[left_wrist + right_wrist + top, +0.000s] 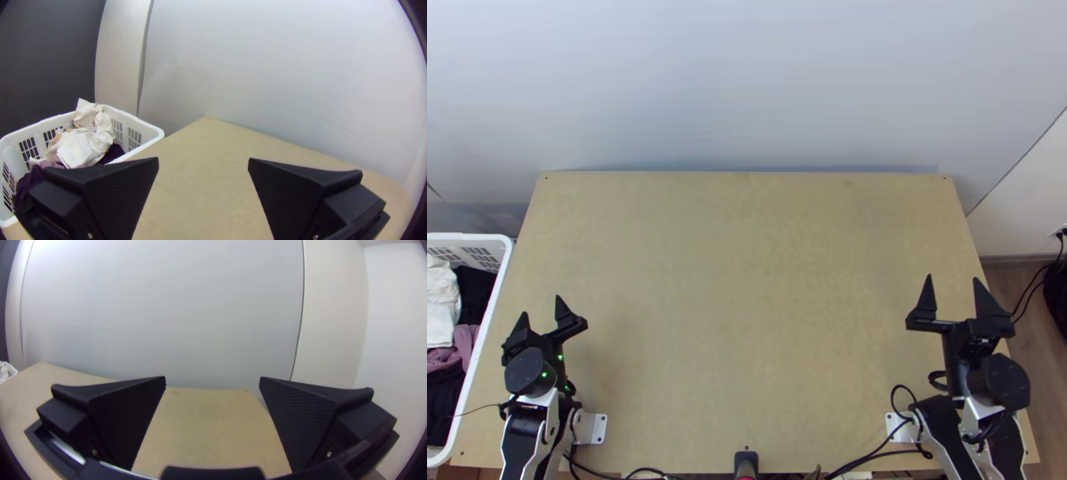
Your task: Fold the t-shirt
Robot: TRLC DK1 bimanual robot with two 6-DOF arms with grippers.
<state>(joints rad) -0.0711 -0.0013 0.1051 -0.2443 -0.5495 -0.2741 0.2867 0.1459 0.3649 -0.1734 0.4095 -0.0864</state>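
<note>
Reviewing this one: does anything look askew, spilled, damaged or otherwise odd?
Nothing stands out. The laundry basket stands upright beside the table, its crumpled clothes heaped inside, with none seen spilling over the rim. The left pincer and right pincer are both open and look undamaged.

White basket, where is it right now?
In the top view, the white basket sits at the far left, alongside the left edge of the table, near the left gripper.
</note>
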